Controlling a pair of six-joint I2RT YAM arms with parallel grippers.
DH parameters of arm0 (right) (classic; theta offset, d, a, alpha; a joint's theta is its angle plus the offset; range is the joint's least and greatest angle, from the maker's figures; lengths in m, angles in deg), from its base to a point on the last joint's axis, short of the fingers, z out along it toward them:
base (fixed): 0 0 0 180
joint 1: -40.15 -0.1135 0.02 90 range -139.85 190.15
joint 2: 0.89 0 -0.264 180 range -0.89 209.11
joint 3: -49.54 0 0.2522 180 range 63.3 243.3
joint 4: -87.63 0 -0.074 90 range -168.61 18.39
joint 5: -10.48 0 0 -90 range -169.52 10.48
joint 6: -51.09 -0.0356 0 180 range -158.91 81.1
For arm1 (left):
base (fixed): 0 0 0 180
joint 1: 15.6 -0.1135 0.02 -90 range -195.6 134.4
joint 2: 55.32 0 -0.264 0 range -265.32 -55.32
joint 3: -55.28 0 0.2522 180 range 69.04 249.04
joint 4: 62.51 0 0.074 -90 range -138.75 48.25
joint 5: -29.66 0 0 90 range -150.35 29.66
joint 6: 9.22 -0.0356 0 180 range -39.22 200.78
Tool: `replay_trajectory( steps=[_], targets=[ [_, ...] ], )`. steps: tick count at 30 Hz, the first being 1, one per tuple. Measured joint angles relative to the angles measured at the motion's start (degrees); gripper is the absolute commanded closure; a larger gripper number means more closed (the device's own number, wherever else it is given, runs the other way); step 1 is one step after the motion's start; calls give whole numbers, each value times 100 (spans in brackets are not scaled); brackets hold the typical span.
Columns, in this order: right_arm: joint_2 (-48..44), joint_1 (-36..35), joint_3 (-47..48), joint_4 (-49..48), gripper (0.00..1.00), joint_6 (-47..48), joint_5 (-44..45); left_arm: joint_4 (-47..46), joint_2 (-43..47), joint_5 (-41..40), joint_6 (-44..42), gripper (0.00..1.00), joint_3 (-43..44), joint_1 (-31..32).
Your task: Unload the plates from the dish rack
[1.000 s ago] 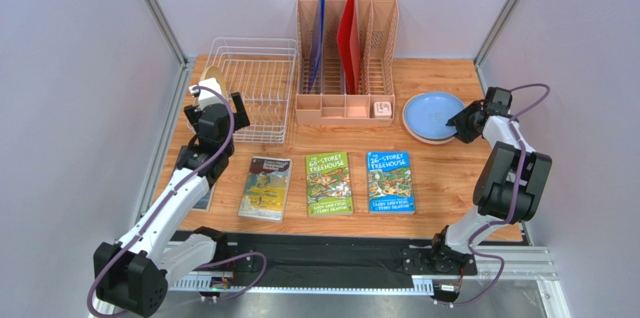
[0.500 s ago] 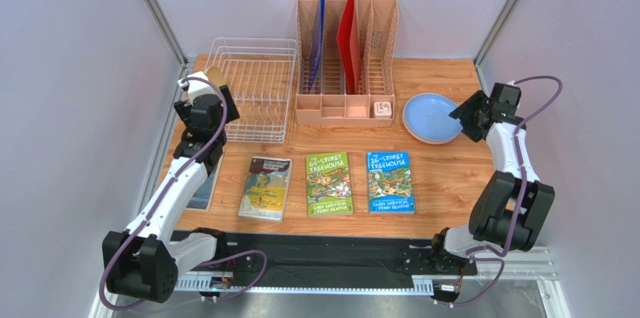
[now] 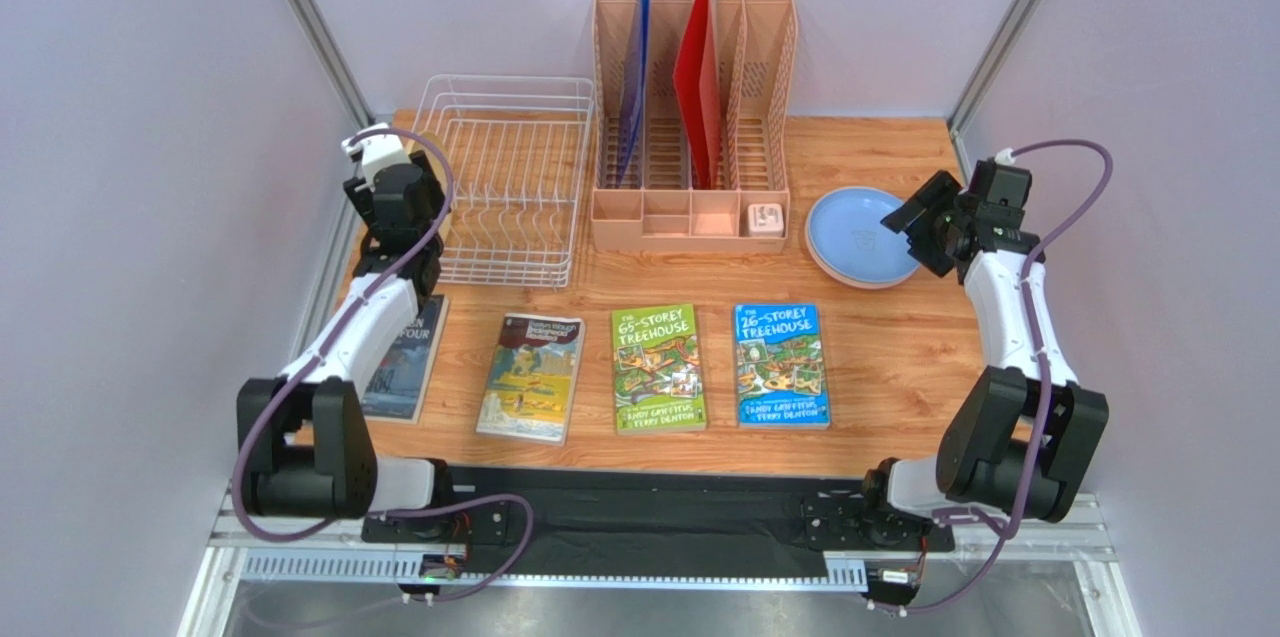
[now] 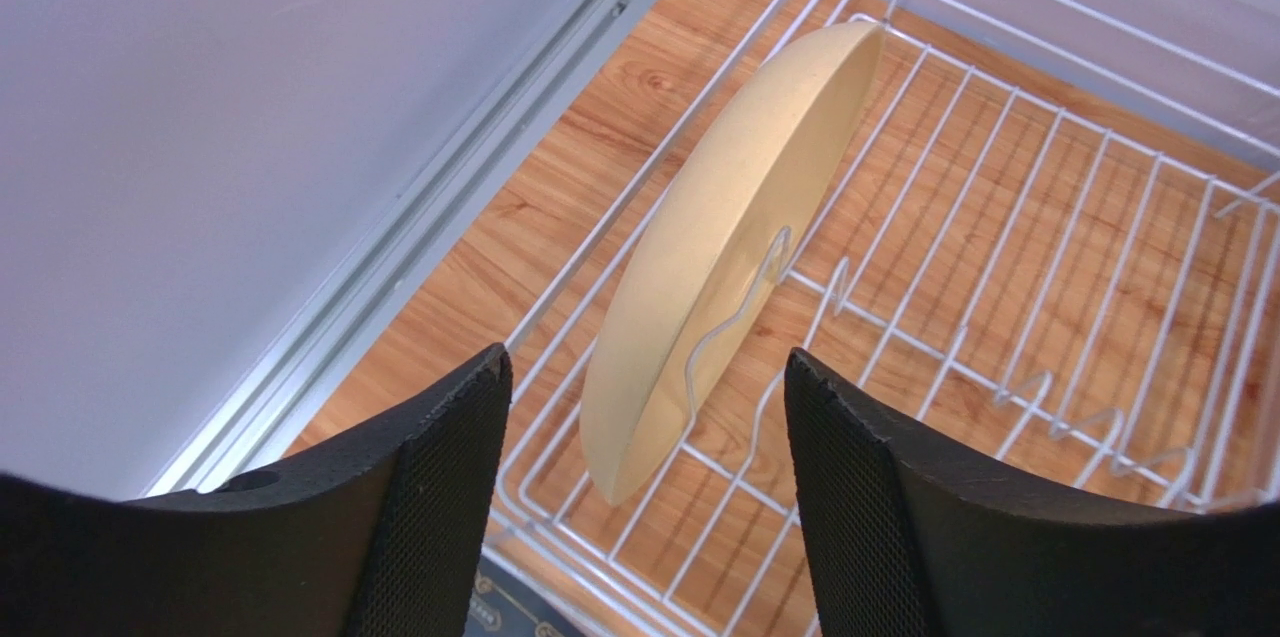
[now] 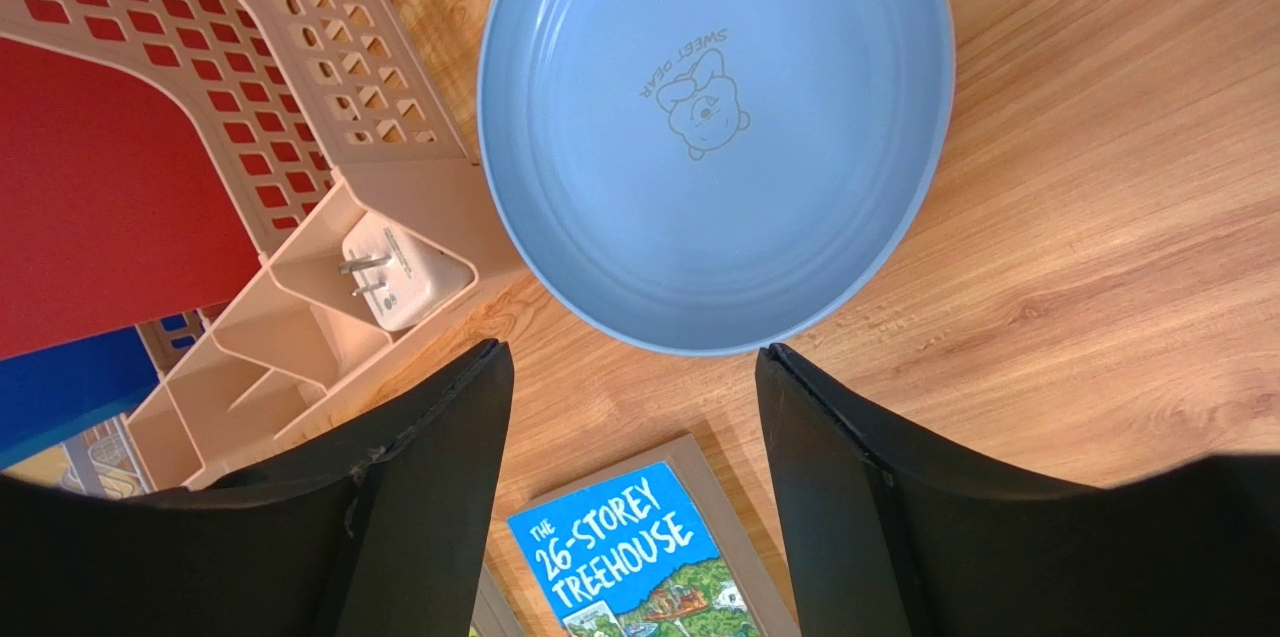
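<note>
We see a wooden table [image 3: 902, 352], pale walls [image 3: 150, 142]; the dish rack [image 3: 505, 81] holds one upright tan plate [image 4: 721, 262]; left jaws, right jaws spread.

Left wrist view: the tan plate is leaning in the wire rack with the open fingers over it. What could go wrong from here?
1. The tan plate stands tilted, so the open left gripper may close askew on its rim and lose it.
2. A divider wire crosses the plate's face; a finger could hook it and drag the dish rack along.
</note>
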Motion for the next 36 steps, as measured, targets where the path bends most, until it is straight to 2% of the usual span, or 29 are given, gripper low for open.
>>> replay_trajectory(
  steps=[4,8,10,11,13,14,17,19,30,36],
  targets=[
    [4,-24,0,0,34,44,-50,-527,-568,-111,-236,30,-35,-33],
    [28,-24,0,-2,34,76,-83,-824,-852,-173,-461,41,-111,-33],
    [61,-26,0,-4,34,79,-101,-997,-881,-216,-568,43,-181,-31],
    [87,-31,0,-4,34,79,-103,-1067,-885,-256,-612,50,-208,-33],
    [140,-35,0,-4,34,79,-118,-1209,-903,-372,-723,58,-254,-33],
    [162,-35,0,-7,34,81,-142,-1257,-907,-404,-780,71,-264,-33],
    [208,-48,0,-9,34,79,-188,-1434,-955,-485,-994,91,-323,-28],
    [240,-63,0,-9,34,79,-205,-1484,-968,-579,-1202,100,-376,-26],
    [328,-127,0,-9,34,101,-195,-1663,-1021,-1093,-1613,100,-485,74],
    [328,-164,0,-7,34,125,-175,-2575,-1655,-2527,-2385,100,-424,704]
  ],
)
